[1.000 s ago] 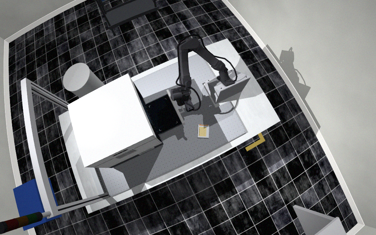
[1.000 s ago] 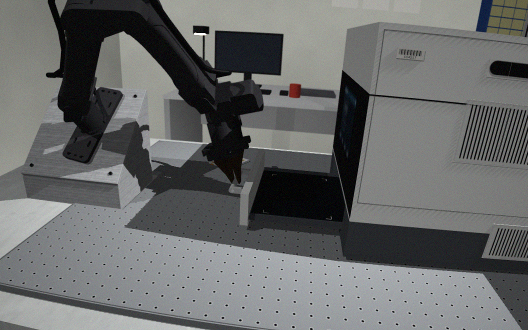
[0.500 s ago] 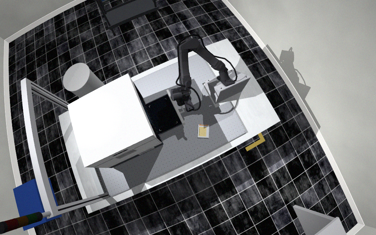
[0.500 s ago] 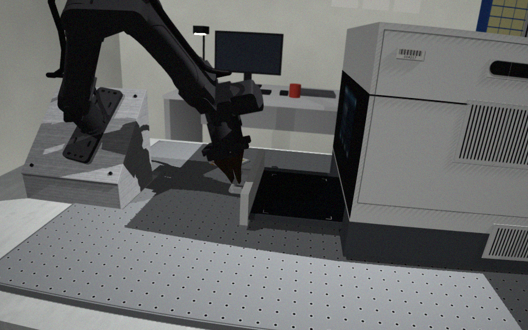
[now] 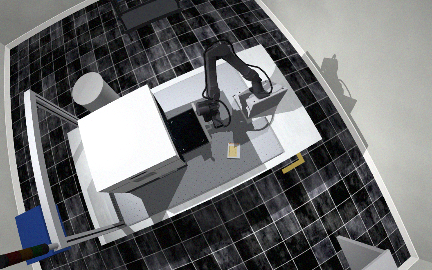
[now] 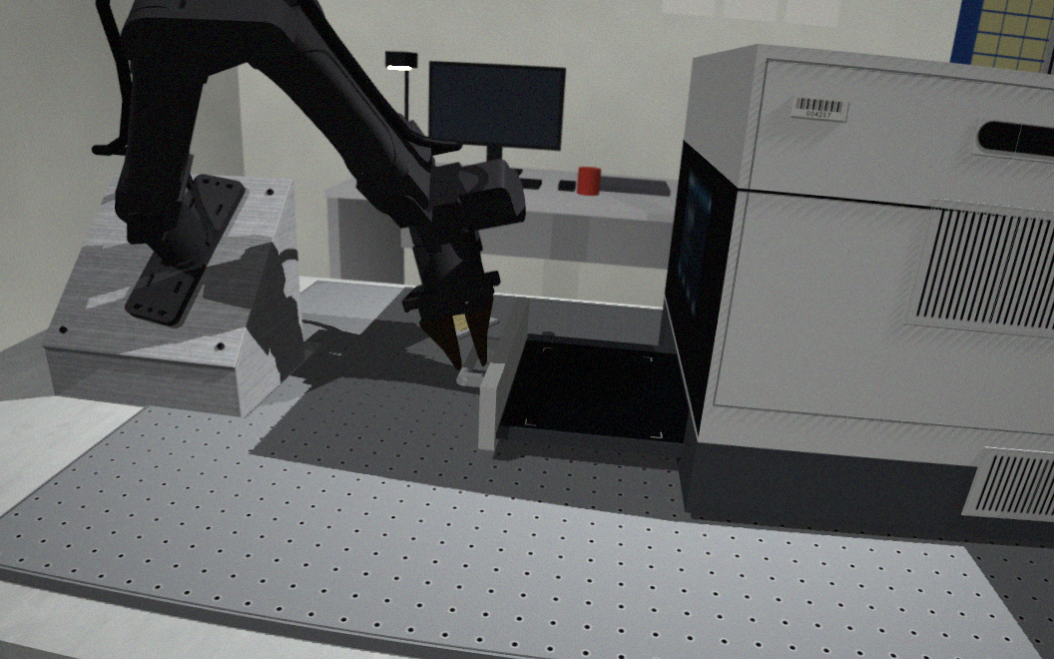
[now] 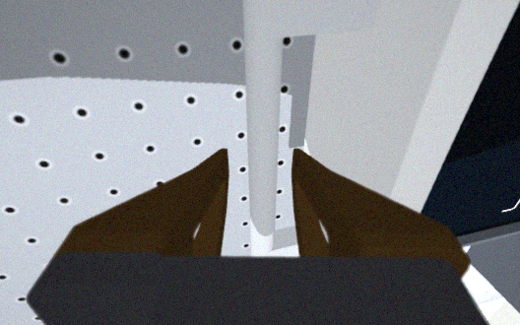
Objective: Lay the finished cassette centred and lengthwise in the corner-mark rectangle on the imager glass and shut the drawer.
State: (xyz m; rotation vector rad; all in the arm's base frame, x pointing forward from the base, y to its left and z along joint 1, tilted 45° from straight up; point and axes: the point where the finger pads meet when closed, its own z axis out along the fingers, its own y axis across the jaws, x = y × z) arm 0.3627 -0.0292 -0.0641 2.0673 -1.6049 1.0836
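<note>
The finished cassette FINISHED (image 5: 233, 150), flat and yellow with an orange band, lies on the perforated plate, apart from the drawer. The gel imager IM (image 5: 127, 137) is a big white box, also seen in the exterior view (image 6: 883, 245). Its drawer is pulled out and shows bare dark glass (image 6: 593, 384) with white corner marks. My gripper (image 7: 260, 161) stands at the drawer's front panel (image 6: 490, 400). Its brown fingers straddle the light grey handle bar (image 7: 262, 148) with a gap on each side, so it is open and grips nothing.
The arm's slanted grey mount block (image 6: 179, 311) stands to the left of the gripper in the exterior view. The perforated plate (image 6: 433, 556) stretches in front of the drawer and IM. A desk with a monitor (image 6: 497, 106) and a red cup (image 6: 588, 181) stands far behind.
</note>
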